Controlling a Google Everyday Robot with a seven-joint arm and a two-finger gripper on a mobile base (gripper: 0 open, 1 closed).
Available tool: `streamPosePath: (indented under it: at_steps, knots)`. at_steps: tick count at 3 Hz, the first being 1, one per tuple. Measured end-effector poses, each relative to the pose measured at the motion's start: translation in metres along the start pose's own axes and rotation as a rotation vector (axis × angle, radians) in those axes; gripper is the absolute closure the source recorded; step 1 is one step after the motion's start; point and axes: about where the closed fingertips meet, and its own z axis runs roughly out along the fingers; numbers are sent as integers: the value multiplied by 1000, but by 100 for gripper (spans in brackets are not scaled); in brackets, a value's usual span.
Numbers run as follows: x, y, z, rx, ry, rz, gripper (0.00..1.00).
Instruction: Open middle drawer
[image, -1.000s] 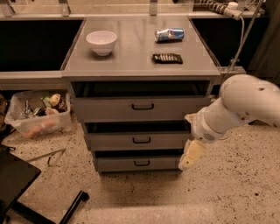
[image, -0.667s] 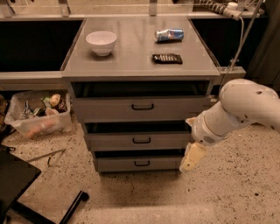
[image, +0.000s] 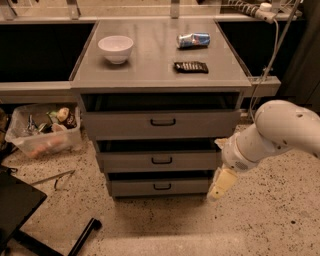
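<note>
The grey cabinet has three drawers stacked below its top. The middle drawer (image: 161, 161) has a flat low front panel with a small black loop handle (image: 161, 160) at its centre. It stands slightly out, with a dark gap above it. My gripper (image: 221, 184) hangs at the end of the white arm, to the right of the cabinet, level with the bottom drawer (image: 161, 187). It is apart from the middle drawer's handle and holds nothing.
The taller top drawer (image: 161, 122) is above. On the cabinet top are a white bowl (image: 116, 48), a lying can (image: 193, 40) and a black bar (image: 190, 66). A clear bin of clutter (image: 44, 129) stands left on the speckled floor. A black object (image: 20, 210) lies at lower left.
The arm and gripper have shifted slightly to the right and down. The drawers have not moved.
</note>
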Motion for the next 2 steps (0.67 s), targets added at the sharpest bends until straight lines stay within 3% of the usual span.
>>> streamPosePath:
  at_steps: [1, 2]
  knots:
    - [15, 1, 30, 47, -40, 7, 0]
    - [15, -15, 64, 98, -101, 4, 0]
